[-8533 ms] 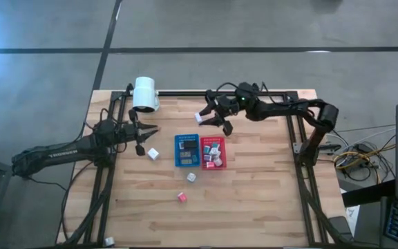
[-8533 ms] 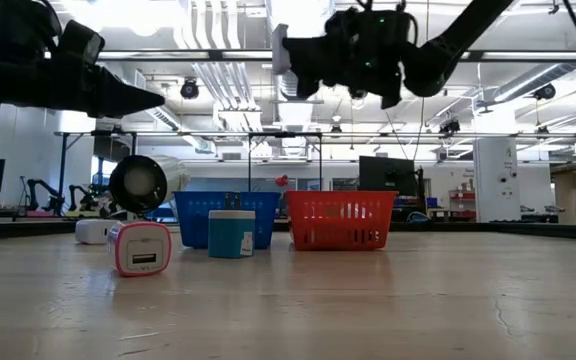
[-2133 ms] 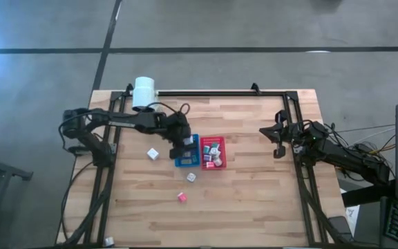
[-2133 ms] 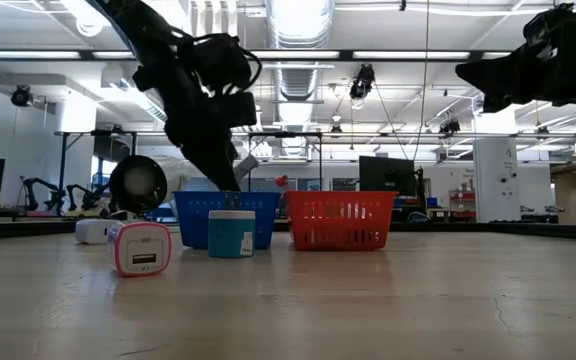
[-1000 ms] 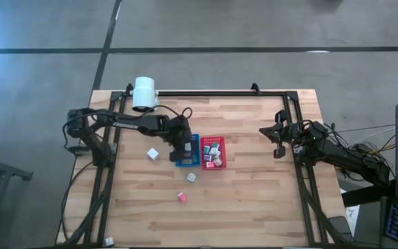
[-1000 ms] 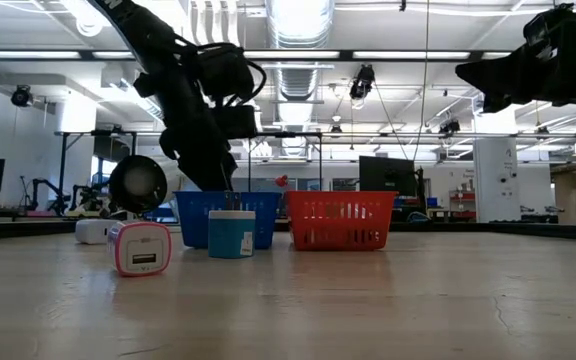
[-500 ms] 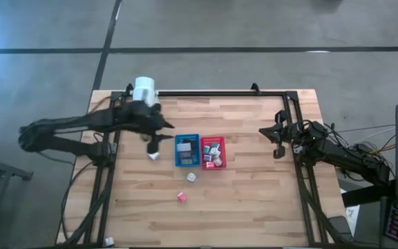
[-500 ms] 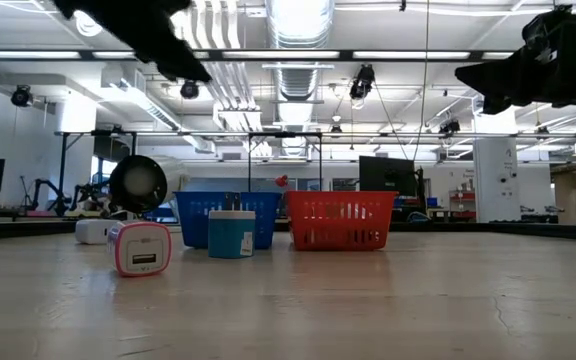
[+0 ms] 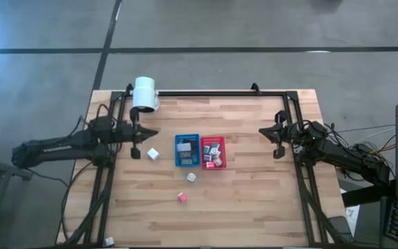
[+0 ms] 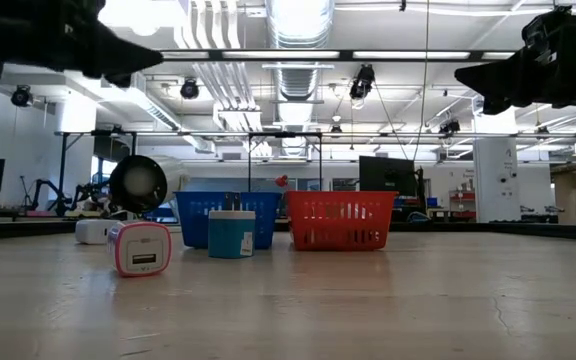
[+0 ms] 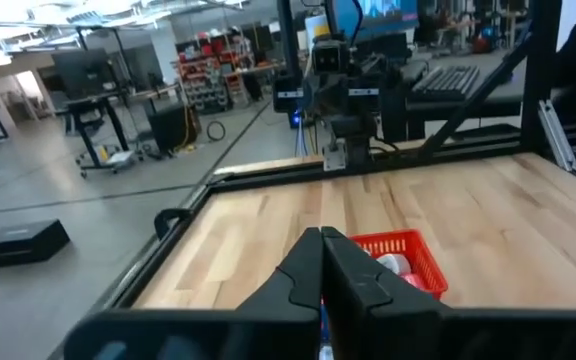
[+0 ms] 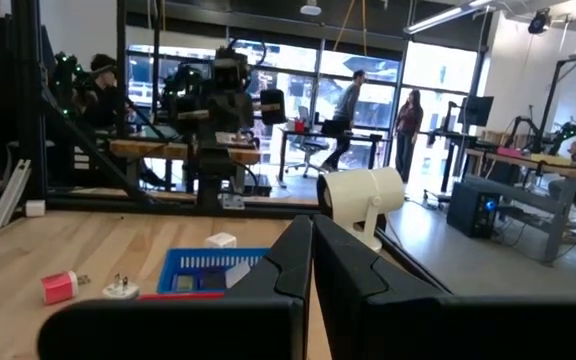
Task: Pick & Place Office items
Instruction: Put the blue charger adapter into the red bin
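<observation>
The left gripper (image 9: 146,133), clenched and empty, hovers beside the small white cube charger (image 9: 153,153) lying just left of the blue perforated plastic tray (image 9: 186,151), apparently between picks; next it must open and descend, while the shut right gripper (image 9: 271,133) waits well right.

Two dark jointed arms, black tapered jaws, looping black cables along the links

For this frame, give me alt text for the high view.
Both arms are drawn back to the table's sides, fingers shut: left gripper, right gripper. Between them sit a blue tray and red tray; three small cubes lie loose nearby.
</observation>
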Controlling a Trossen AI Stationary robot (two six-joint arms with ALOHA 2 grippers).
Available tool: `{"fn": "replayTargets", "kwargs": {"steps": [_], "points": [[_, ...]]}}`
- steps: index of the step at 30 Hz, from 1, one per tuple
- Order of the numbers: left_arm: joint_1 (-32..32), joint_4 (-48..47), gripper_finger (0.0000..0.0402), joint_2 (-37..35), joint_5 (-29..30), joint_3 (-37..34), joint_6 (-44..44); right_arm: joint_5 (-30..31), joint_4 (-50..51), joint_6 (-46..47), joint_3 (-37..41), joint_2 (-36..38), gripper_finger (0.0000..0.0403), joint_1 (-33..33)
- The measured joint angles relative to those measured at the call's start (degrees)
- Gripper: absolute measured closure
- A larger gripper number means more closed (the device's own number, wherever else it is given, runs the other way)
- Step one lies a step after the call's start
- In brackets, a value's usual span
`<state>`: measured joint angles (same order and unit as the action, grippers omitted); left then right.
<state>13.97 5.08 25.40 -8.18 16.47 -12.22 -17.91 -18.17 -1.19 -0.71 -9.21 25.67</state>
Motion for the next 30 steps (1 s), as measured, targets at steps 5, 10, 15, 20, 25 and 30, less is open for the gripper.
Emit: {"fn": "replayTargets", "kwargs": {"steps": [5,10,15,20,25,30], "points": [[0.4,1.4,0.0397,-3.9,0.0,-4.6,-0.7,0.0,0.0,0.2,0.0,0.0,0.0394,0.0],[0.6,2.9,0.0399,-8.4,-1.7,-9.0,2.1,0.1,0.3,-0.2,0.0,-0.7,0.0394,0.0],[0.6,2.9,0.04,-11.9,-2.8,-13.0,2.4,1.9,0.4,-0.3,0.0,-2.5,0.0394,0.0],[0.9,0.5,0.0397,-15.1,-2.9,-14.9,1.3,4.4,0.4,-0.8,0.0,-4.8,0.0394,0.0],[1.0,-0.4,0.0396,-16.2,-3.2,-16.2,0.6,4.6,-1.6,-2.2,0.0,-6.8,0.0394,0.0],[1.0,-0.3,0.0393,-16.3,-3.2,-16.2,0.7,4.6,-3.5,-2.4,0.0,-8.4,0.0394,0.0]]}}
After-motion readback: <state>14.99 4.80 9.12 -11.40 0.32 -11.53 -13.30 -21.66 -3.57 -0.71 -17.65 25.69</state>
